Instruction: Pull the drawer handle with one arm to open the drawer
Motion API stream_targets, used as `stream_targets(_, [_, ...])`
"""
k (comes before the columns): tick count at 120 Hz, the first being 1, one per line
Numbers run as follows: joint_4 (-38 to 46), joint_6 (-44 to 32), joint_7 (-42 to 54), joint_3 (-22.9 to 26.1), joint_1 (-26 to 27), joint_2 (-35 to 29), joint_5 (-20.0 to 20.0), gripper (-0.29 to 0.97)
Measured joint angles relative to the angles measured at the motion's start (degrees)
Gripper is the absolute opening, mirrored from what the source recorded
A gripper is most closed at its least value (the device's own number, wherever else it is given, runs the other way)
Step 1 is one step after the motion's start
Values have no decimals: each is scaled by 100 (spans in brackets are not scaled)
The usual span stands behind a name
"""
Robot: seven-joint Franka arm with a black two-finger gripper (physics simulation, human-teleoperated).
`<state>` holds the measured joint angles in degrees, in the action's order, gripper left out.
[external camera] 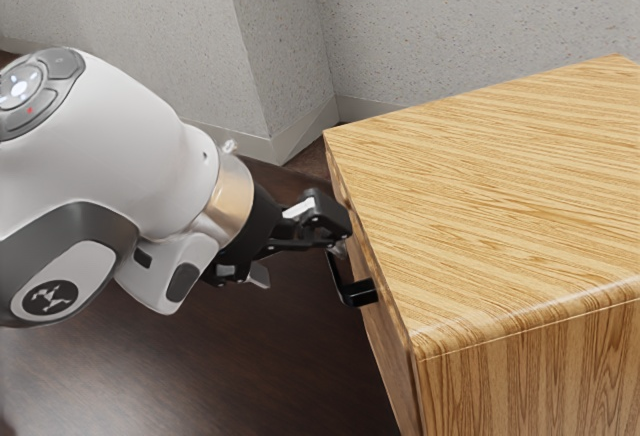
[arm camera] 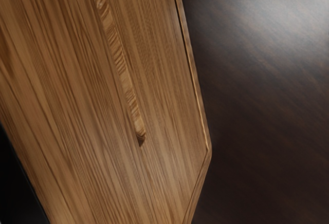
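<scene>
A light wooden cabinet [external camera: 500, 206] stands at the exterior view's right, its drawer front [external camera: 385, 331] facing the arm. A long dark handle [external camera: 348, 281] sticks out from that front. My black gripper [external camera: 333, 226] is at the handle's upper end, close to the cabinet's top edge, and its fingers stand apart and open. In the wrist view the drawer front [arm camera: 67, 131] appears close up, with the handle [arm camera: 121, 70] as a narrow wood-grained bar running along it. The drawer front looks flush with the cabinet body.
Dark brown floor [external camera: 200, 376] stretches under the arm and in front of the cabinet. Grey speckled walls [external camera: 280, 36] with a pale baseboard form a corner behind the cabinet. The white arm [external camera: 90, 186] takes up the exterior view's left.
</scene>
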<state>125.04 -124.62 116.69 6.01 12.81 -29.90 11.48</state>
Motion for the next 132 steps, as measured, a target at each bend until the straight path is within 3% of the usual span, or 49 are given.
stream_targets(15, [133, 10, 72, -5, -2, -182, -8, 62])
stream_targets(36, [175, 39, 138, -18, 0, -181, -13, 69])
stream_targets(60, [147, 165, 175, -43, 1, -235, -6, 65])
stream_targets(75, [177, 308, 192, -47, -11, -449, -11, 55])
stream_targets(132, [642, 683, 232, -47, -44, -1182, -24, 64])
